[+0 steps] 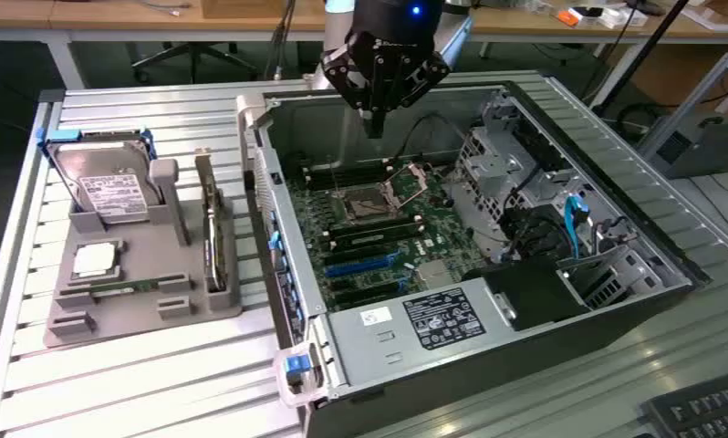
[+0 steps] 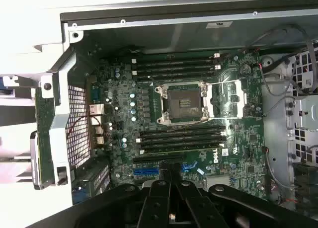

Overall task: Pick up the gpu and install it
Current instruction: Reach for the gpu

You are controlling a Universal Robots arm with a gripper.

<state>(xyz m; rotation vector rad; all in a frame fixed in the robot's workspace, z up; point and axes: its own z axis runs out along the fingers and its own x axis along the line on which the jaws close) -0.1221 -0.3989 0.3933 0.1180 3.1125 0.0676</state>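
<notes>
I see a ribbed metal table (image 1: 145,383) with desks (image 1: 523,23) standing behind it. An open computer case (image 1: 327,123) lies on its side on the table, and a keyboard (image 1: 705,411) sits at the exterior view's lower right. A grey holder (image 1: 133,315) just beside the case carries a hard drive (image 1: 109,192). The gpu (image 1: 208,228) stands on edge in that holder, near the case wall. The gripper (image 1: 374,123) hangs over the motherboard (image 1: 400,237), jaws together on nothing, well apart from the gpu.

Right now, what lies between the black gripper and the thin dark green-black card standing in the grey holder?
The open computer case's silvery metal wall, seen in the exterior view; the black gripper hangs above the case's inside, the gpu stands outside it.
</notes>
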